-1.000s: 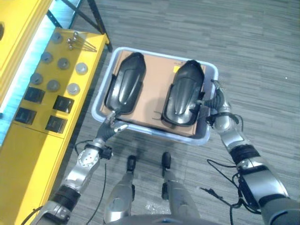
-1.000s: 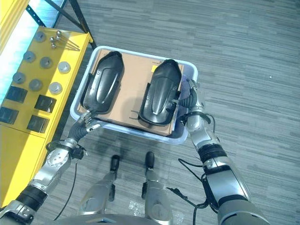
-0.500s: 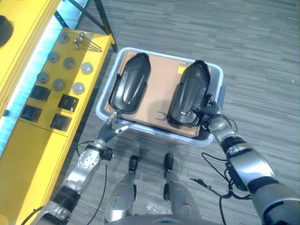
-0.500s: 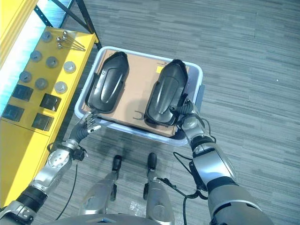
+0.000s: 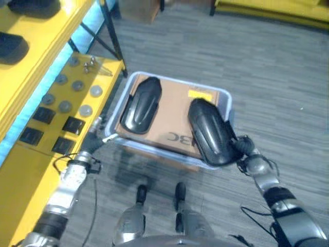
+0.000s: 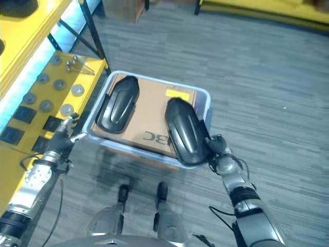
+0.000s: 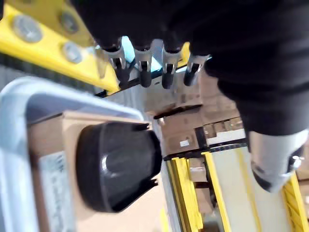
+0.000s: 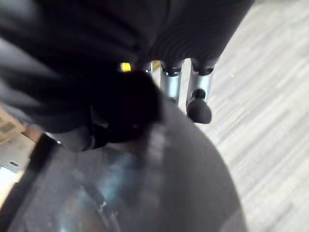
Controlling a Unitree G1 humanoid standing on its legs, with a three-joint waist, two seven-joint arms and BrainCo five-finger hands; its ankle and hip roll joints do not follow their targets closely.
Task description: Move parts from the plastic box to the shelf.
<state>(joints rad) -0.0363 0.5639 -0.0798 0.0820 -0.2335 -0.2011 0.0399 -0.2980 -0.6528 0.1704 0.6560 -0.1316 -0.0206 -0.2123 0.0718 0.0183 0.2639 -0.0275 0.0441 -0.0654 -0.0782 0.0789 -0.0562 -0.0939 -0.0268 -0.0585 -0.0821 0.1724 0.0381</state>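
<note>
My right hand [image 6: 215, 145] has its fingers curled on the near end of the right glossy black moulded shell [image 6: 184, 131] (long axis running away from me), over the pale grey plastic box [image 6: 204, 98], while my left hand [image 5: 95, 126], fingers straight, moves beside the box's left rim.

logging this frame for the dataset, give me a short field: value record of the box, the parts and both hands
plastic box: pale box on the grey floor beside the yellow shelf, cardboard box inside
left part: black moulded part lying flat on the cardboard
right part: black moulded part with its near end over the box's front rim
right hand: right hand at that part's near end, fingers curled on it
left hand: left hand at the box's left corner, fingers relaxed, holding nothing
shelf: round and square pieces on the yellow shelf
</note>
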